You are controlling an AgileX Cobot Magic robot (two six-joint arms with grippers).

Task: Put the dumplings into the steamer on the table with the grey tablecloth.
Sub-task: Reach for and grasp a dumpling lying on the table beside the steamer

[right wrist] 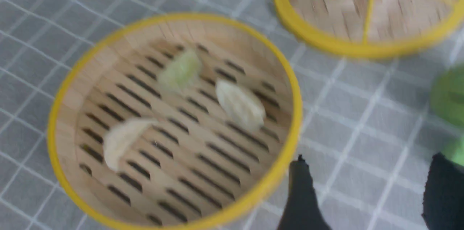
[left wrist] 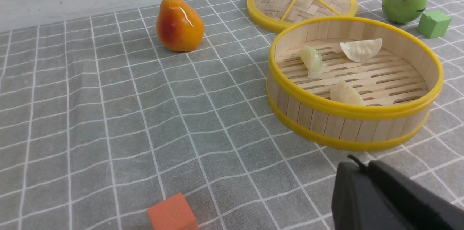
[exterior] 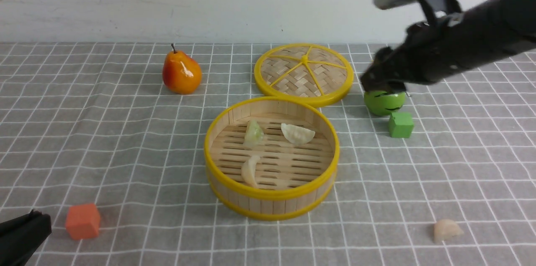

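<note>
Dumplings, three of them, lie in my bamboo steamer [exterior: 272, 211]: pale green one [exterior: 253, 133], two cream ones; one cream dumpling [exterior: 447, 230] remains on the grey tablecloth [exterior: 377, 199]; my right fingers [right wrist: 304, 190] stand open, empty; my left fingers [left wrist: 366, 179], nearly shut, empty.

tablecloth [exterior: 159, 224]: grey w/ wht grid | steamer [exterior: 272, 211]: ylw rims, tan slats | pear [exterior: 181, 72]: orng-red
</note>
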